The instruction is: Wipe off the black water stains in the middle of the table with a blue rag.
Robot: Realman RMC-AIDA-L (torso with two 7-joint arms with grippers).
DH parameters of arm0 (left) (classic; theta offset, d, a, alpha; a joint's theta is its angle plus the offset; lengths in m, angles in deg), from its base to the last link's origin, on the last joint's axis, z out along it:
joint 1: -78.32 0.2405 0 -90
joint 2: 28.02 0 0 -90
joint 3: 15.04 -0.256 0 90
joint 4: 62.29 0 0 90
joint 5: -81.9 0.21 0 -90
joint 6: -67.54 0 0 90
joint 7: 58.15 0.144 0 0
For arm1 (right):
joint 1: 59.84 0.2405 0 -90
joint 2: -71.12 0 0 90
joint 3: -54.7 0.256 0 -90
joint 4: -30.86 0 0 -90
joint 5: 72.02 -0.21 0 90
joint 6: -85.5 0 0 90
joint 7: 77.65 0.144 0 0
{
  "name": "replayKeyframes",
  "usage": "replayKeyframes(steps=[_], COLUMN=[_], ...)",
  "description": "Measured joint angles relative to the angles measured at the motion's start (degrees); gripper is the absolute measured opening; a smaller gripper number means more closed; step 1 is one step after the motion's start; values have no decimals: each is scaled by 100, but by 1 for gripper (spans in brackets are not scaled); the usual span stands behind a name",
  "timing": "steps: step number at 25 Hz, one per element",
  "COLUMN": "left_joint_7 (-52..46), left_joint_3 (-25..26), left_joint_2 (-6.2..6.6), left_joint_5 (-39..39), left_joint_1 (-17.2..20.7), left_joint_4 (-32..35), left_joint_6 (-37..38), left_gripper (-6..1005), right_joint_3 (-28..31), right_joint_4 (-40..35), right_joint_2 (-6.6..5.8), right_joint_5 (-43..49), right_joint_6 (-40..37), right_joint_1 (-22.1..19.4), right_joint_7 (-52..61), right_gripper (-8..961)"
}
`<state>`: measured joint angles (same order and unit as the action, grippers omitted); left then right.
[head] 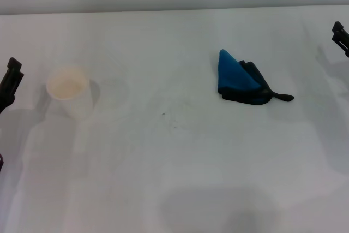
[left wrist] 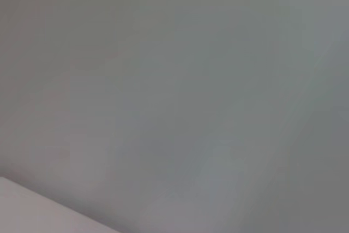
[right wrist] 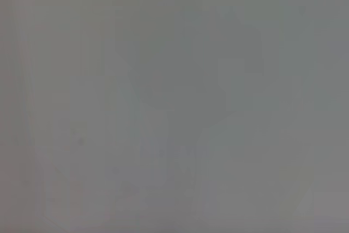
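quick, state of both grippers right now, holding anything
Left gripper: at the table's left edge, holding nothing; open or shut cannot be told.
Right gripper: at the far right edge, same.

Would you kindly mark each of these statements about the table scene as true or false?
1. The rag lies bunched on the table, nearer the right claw. True.
2. A claw is holding the rag. False: both claws sit at the table's edges, apart from it; the left claw is at the far left.
3. A cup stands upright on the robot's left side. True.
4. A large black blot covers the middle of the table. False: only faint specks show there.
5. The rag is inside the cup. False: they lie well apart.
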<state>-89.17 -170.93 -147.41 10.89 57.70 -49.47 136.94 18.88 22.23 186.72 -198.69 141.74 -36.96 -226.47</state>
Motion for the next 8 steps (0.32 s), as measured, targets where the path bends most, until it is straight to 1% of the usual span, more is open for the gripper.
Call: replayKeyframes(steps=[8], left_joint_7=[-1], left_joint_3=[-3], left_joint_2=[1], left_joint_5=[1], left_joint_1=[32], left_joint_4=[4], left_joint_6=[-49], left_gripper=[877], right_joint_3=[12], right_joint_4=[221], right_joint_2=[12], right_joint_5=[3], right_joint_6=[283], right_joint_1=[-71], right_joint_7=[-4], right_gripper=[871])
